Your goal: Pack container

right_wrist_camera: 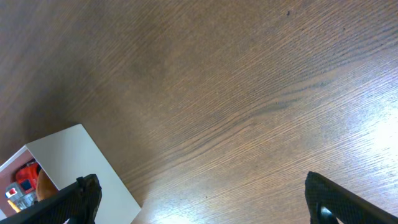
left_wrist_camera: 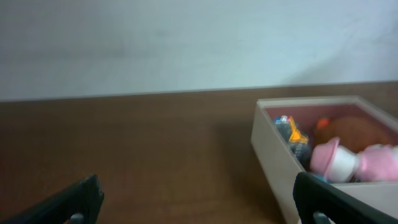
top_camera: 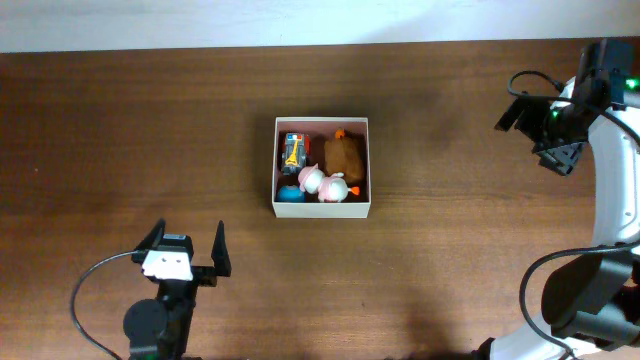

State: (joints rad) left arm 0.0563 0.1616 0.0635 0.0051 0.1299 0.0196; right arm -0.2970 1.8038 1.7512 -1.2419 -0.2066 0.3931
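Note:
The container point(top_camera: 322, 210), a square white-walled box with a reddish-brown floor, stands at the table's middle. It holds small toys: a brown plush point(top_camera: 343, 154), pink-and-white figures point(top_camera: 322, 183), a blue-and-yellow toy point(top_camera: 293, 151) and a blue ball point(top_camera: 290, 194). My left gripper point(top_camera: 187, 250) is open and empty near the front edge, left of the container; the container shows in the left wrist view point(left_wrist_camera: 273, 152). My right gripper point(top_camera: 545, 125) is open and empty at the far right; a container corner shows in the right wrist view point(right_wrist_camera: 74, 162).
Dark wood table point(top_camera: 150, 130) all round the container. A pale wall runs along the table's back edge point(left_wrist_camera: 186, 43). Black cables trail from both arms, one near the front left point(top_camera: 95, 280).

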